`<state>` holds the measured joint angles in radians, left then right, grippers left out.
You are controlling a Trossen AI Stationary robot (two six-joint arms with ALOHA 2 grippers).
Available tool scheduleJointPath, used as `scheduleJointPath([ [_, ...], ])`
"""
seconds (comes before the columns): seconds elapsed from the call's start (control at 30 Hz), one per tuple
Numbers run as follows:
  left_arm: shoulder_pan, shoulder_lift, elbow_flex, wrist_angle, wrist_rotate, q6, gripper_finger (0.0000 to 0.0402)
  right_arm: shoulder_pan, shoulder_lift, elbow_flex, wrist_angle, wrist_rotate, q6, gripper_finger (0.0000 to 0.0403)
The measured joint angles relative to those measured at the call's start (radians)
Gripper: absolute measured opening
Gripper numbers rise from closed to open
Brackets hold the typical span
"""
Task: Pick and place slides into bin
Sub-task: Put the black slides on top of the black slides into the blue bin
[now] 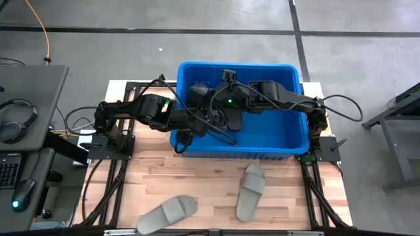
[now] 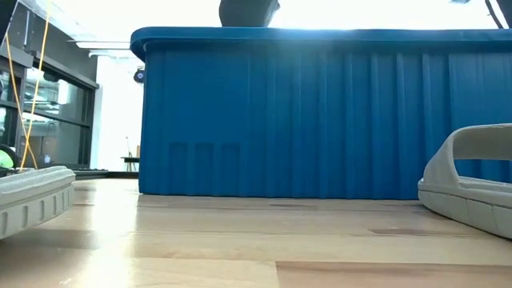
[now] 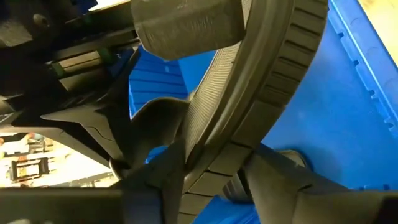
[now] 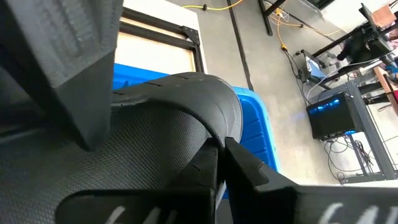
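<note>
A black slide, with a textured footbed and a ribbed sole edge, hangs over the blue bin. Both grippers meet on it above the bin's left half. My left gripper reaches in from the table's left and has the slide between its fingers. My right gripper reaches in from the right and is shut on the slide's rim. In the high view the arms hide the slide and both fingertips. Two light grey slides lie sole down on the wooden table, nearer than the bin. My left gripper has the black slide's sole edge between its two fingers, which lie across the curved sole. The slide rises from the fingers, clear of the bin's floor. My right gripper pinches the slide's raised side rim between its shut fingers, slanting down from the table's right. The footbed faces its camera, and the slide is lifted clear.
The bin stands at the table's far side; its near wall fills the low view. The grey slides lie to either side on the near table. Black frame rails run along both table sides. A desk with headphones stands on the left.
</note>
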<state>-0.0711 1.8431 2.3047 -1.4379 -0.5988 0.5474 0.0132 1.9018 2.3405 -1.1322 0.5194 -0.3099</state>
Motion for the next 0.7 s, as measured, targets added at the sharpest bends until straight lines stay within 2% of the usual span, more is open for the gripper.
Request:
scheduleJointPath([
  [0.3, -0.001, 0.001, 0.0, -0.004, -0.023, 0.006, 0.0062, 0.0, 0.0, 0.0, 0.006, -0.001, -0.013, 0.0],
  [0.5, -0.001, 0.001, 0.0, -0.004, -0.024, 0.006, 0.0057, 0.0, 0.0, 0.0, 0.007, -0.001, -0.014, 0.0012],
  [0.7, -0.001, 0.002, 0.0, -0.002, -0.023, 0.006, 0.0054, 0.0, -0.012, 0.0, 0.01, -0.02, -0.031, 0.0068],
])
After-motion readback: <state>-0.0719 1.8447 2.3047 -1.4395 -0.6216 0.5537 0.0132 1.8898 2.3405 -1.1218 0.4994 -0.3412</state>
